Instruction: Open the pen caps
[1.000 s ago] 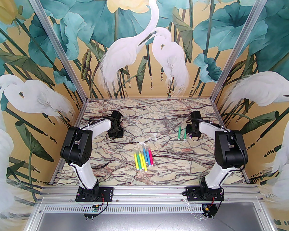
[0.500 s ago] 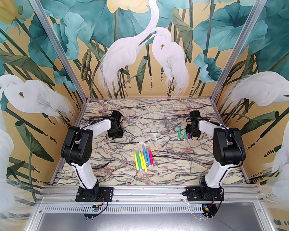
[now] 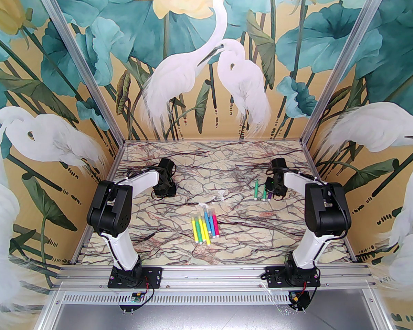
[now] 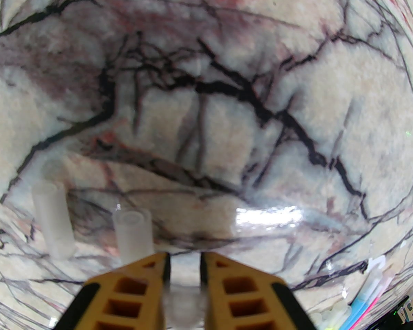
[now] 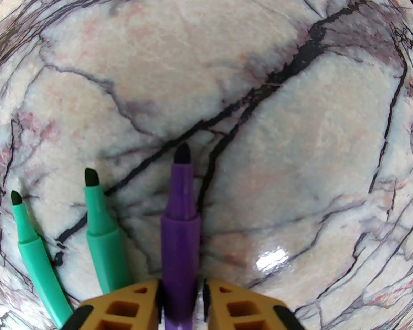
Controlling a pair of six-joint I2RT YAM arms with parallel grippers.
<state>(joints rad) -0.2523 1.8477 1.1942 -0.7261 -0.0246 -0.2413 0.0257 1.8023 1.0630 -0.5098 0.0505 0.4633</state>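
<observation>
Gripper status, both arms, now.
Left gripper: fingers close around a clear pen cap; gripped or loose, cannot tell.
Right gripper: fingers close around the purple pen; gripped or loose, cannot tell.

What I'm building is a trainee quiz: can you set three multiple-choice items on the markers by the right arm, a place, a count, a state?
1. Where is the purple marker? A between the fingers of the right gripper; B in the middle bunch; C on the rail.
2. How many green markers lie beside it? A one; B two; C four.
3. Its tip is: A capped; B bare; C snapped off.
Key: 1A, orange fingers flank its barrel; 2B, two lie alongside; 3B, the dark nib shows.
</observation>
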